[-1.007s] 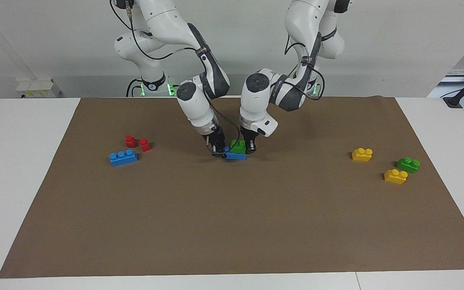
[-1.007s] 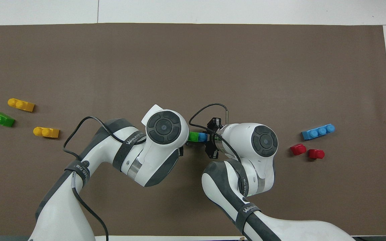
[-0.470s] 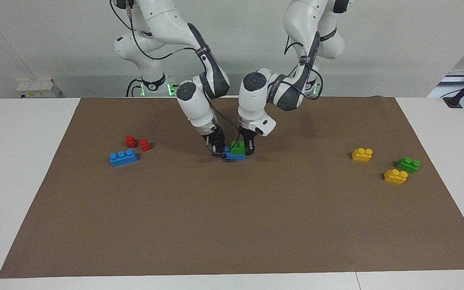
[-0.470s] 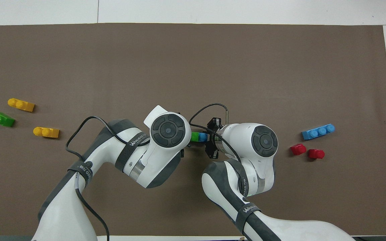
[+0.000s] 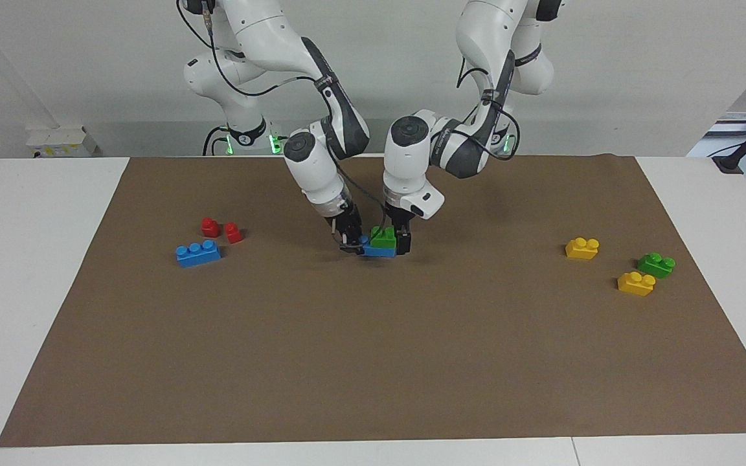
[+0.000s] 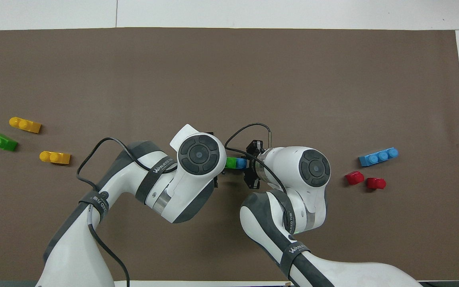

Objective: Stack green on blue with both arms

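The green brick (image 5: 383,238) sits on top of the blue three-stud brick (image 5: 378,250) at the middle of the brown mat (image 5: 373,362). My left gripper (image 5: 392,239) is open above the green brick. My right gripper (image 5: 351,243) is shut on the blue brick's end toward the right arm's side. In the overhead view only a strip of the green brick (image 6: 231,162) and the blue brick (image 6: 241,162) shows between the two wrists. The left gripper's fingers are mostly hidden there.
A second blue brick (image 5: 198,253) and two red pieces (image 5: 210,226) lie toward the right arm's end. Two yellow bricks (image 5: 582,248) (image 5: 636,283) and a darker green brick (image 5: 656,264) lie toward the left arm's end.
My left gripper has opened and let go of the green brick, which still sits on the blue brick. The right arm has barely moved.
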`<state>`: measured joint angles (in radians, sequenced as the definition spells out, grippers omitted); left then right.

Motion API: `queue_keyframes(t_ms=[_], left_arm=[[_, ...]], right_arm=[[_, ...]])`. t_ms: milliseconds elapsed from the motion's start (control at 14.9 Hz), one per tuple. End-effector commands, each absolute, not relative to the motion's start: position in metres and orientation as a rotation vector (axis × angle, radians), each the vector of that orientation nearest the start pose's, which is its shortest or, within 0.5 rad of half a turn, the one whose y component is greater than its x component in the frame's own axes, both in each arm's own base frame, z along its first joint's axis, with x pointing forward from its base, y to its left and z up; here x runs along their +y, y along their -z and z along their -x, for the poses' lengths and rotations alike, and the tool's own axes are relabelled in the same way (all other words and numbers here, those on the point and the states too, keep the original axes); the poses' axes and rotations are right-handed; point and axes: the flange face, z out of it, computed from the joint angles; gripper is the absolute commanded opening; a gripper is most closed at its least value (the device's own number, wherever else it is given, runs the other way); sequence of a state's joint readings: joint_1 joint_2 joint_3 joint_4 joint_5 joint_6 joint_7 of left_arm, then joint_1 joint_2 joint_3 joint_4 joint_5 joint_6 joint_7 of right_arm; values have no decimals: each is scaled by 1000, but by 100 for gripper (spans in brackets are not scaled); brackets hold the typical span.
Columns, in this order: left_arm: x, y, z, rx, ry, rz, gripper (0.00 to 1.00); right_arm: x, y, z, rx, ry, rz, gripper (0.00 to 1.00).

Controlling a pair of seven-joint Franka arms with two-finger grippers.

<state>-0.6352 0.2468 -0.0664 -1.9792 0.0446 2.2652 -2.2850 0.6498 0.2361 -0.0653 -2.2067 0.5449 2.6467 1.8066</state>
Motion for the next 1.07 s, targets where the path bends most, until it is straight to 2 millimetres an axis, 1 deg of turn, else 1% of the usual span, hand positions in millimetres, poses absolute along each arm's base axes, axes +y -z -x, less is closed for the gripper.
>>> queue_keyframes(t_ms=[0, 67, 134, 201, 268, 336, 403, 470, 604, 671, 738, 872, 1007], left_arm=[[-361, -362, -480, -2224, 70, 2291, 100], [-351, -362, -487, -2198, 71, 2306, 100], [-336, -367, -496, -2168, 75, 2330, 100], [-320, -372, -506, -2151, 78, 2343, 100], [-303, -375, -515, -2145, 81, 2347, 100], [-290, -379, -523, -2140, 83, 2353, 100], [-274, -383, -531, -2129, 91, 2365, 100], [-262, -383, -538, -2114, 92, 2379, 100], [-237, -382, -548, -2069, 88, 2395, 100], [-223, -385, -554, -2009, 85, 2437, 100], [-210, -389, -560, -1937, 84, 2487, 100], [-184, -399, -572, -1829, 88, 2560, 100], [-158, -410, -579, -1691, 82, 2642, 100]], right_arm=[[300, -289, -479, 2088, -274, 1904, 13], [299, -289, -480, 2091, -275, 1901, 17], [298, -289, -481, 2092, -275, 1900, 24], [297, -289, -482, 2096, -277, 1896, 55], [296, -289, -483, 2102, -283, 1890, 78], [295, -289, -483, 2102, -282, 1890, 93], [293, -289, -485, 2107, -283, 1886, 96], [292, -289, -485, 2108, -282, 1884, 97], [289, -289, -486, 2112, -283, 1882, 98], [285, -289, -489, 2110, -284, 1886, 98], [279, -288, -492, 2089, -285, 1916, 98], [256, -287, -501, 2054, -300, 1974, 98], [235, -286, -507, 2016, -318, 2028, 98]])
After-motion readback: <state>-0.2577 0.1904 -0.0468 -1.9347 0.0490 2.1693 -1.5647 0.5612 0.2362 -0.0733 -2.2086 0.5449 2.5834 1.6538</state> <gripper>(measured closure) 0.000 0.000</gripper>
